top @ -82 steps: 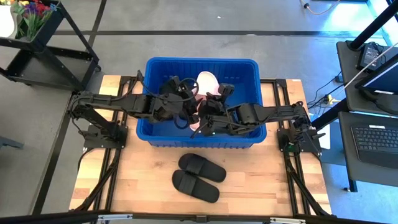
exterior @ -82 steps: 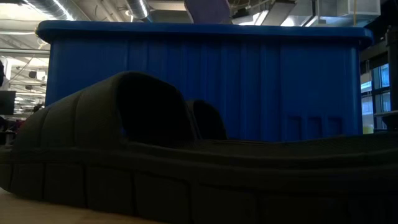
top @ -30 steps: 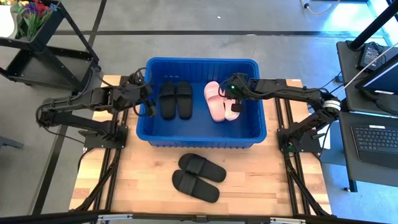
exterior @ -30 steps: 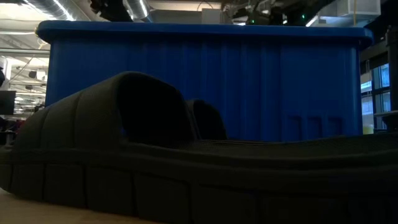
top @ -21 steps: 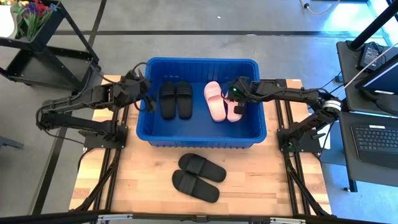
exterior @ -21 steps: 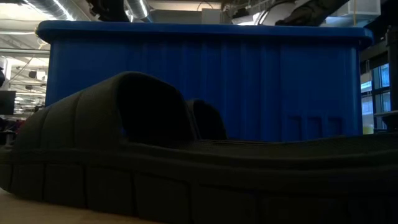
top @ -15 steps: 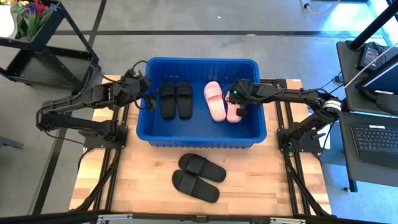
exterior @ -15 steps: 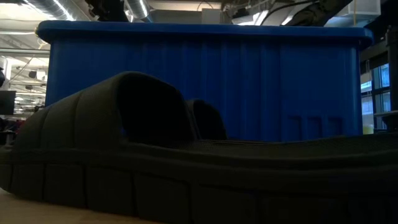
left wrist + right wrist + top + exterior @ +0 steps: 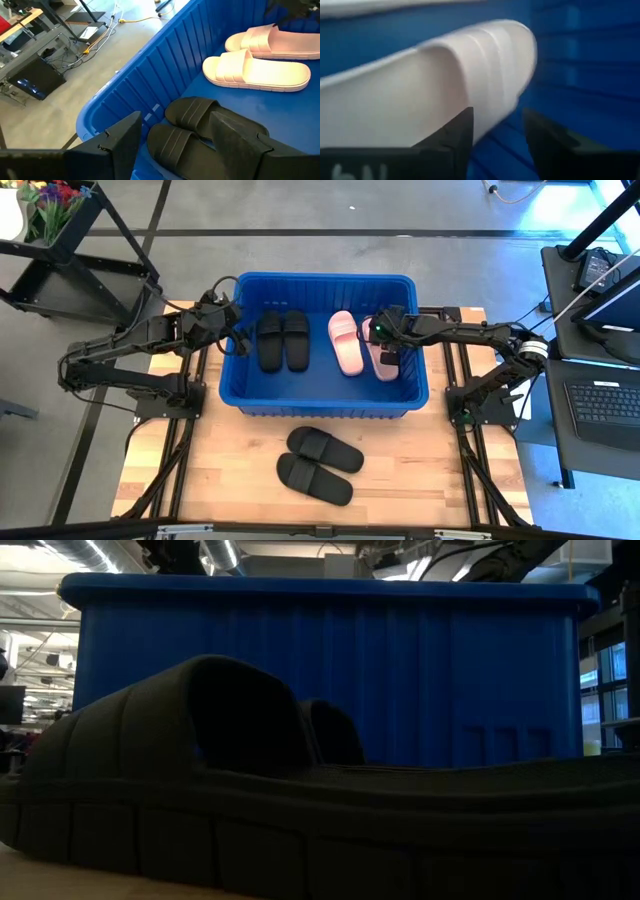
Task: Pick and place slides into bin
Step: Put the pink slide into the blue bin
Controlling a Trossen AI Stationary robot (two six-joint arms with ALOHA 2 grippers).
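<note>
From above, the big blue plastic bin (image 9: 324, 342) holds a black pair and a pale pink pair of slides (image 9: 358, 343), hidden in the low view; the right gripper (image 9: 388, 352), clamped before, now gapes over the pink pair, the left gripper (image 9: 238, 338) wide open at the bin's rim.

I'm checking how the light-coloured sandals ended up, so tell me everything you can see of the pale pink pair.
The pale pink pair lies flat, side by side, in the right half of the bin, soles down, parallel to the black pair beside it. Each has one wide ribbed strap and looks like smooth moulded foam. The right gripper, jaws open, hovers over the outer sandal's strap, not gripping it.
</note>
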